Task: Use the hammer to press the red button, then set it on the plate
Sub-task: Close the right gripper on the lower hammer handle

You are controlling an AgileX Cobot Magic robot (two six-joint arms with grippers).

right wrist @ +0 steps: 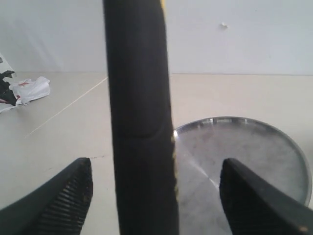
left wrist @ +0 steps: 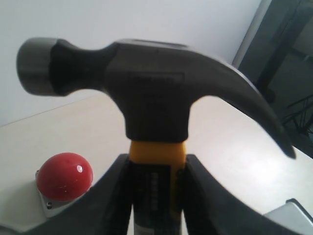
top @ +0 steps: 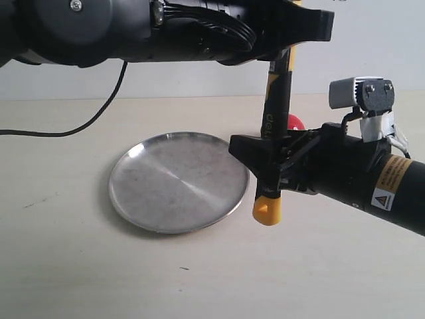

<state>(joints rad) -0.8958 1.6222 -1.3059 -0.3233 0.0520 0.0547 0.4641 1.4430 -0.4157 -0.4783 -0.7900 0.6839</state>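
The hammer (top: 277,106) hangs upright above the table, dark head up and yellow end (top: 267,211) down. My left gripper (top: 289,41) is shut on its handle just under the head (left wrist: 146,83), and in the left wrist view the fingers (left wrist: 117,196) press on both sides. My right gripper (top: 265,163) stands open around the lower handle (right wrist: 142,122), with gaps on both sides of it. The red button (top: 294,122) peeks out behind the handle and also shows in the left wrist view (left wrist: 63,176). The silver plate (top: 178,181) lies left of the hammer's end.
A black cable (top: 99,113) hangs in the air from the left arm, at the back left. A crumpled white wrapper (right wrist: 27,90) lies on the table in the right wrist view. The right arm's camera housing (top: 362,93) stands at the right.
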